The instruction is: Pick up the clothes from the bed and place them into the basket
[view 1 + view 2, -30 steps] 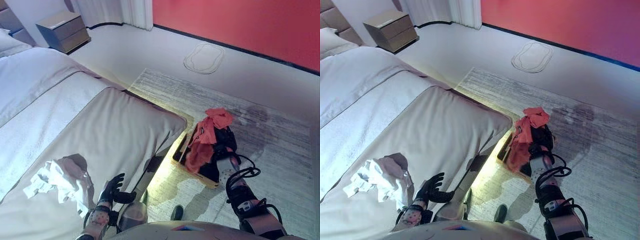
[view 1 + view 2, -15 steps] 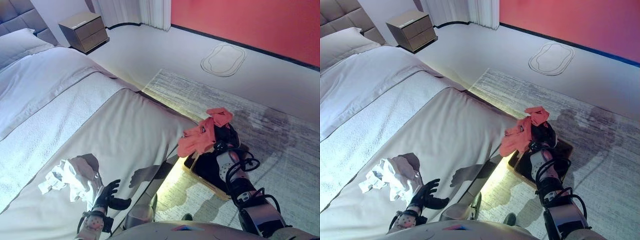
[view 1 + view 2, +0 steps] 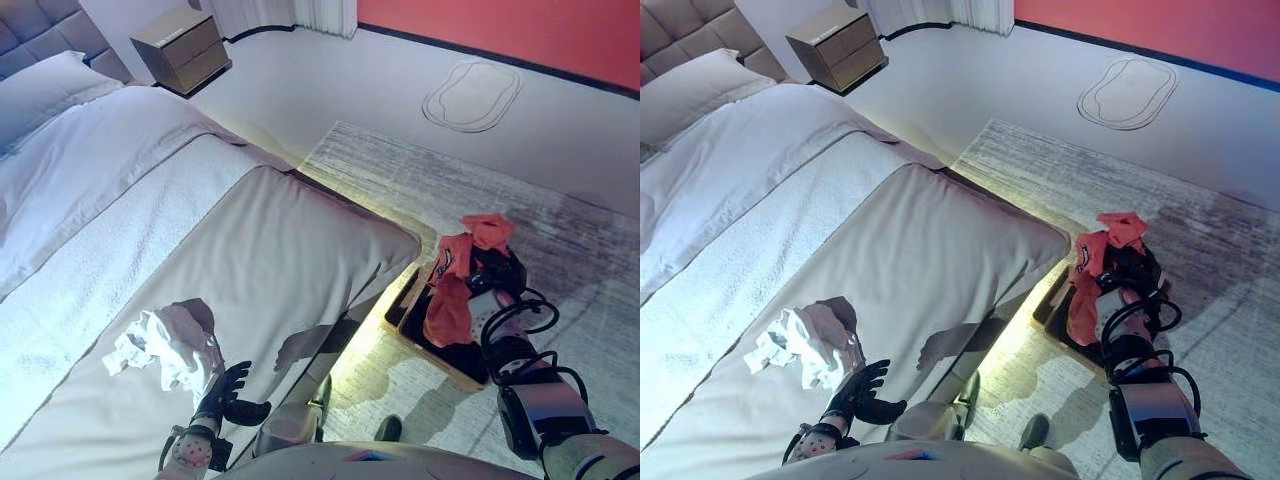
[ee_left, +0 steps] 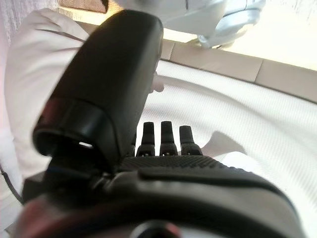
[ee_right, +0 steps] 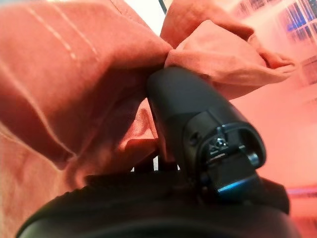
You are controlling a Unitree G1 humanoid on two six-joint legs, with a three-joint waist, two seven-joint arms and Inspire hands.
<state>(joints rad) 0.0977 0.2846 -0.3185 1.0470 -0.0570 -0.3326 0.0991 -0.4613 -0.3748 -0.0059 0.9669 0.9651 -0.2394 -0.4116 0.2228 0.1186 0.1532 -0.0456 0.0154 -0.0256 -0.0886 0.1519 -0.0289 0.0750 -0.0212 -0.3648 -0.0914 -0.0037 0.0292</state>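
Observation:
My right hand (image 3: 497,272) holds a red-orange garment (image 3: 452,285) bunched in its curled fingers; the cloth hangs down over the dark basket (image 3: 413,300) on the rug beside the bed. In the right wrist view the garment (image 5: 74,74) wraps round the thumb (image 5: 198,114). A crumpled white garment (image 3: 160,345) lies on the beige cover near the bed's near edge. My left hand (image 3: 228,393) hovers just beside it toward the bed edge, fingers straight and spread, holding nothing; its fingers (image 4: 161,136) are a little above the bed sheet.
The bed (image 3: 250,250) fills the left, with a white sheet and a pillow (image 3: 50,85) at the head. A wooden nightstand (image 3: 185,38) stands at the far wall. A grey rug (image 3: 560,250) covers the floor on the right, under a red wall.
The camera has shifted, so the whole scene sits differently. My right hand has lowered the red-orange garment a little, still hanging down over the basket. The left hand stays by the white garment.

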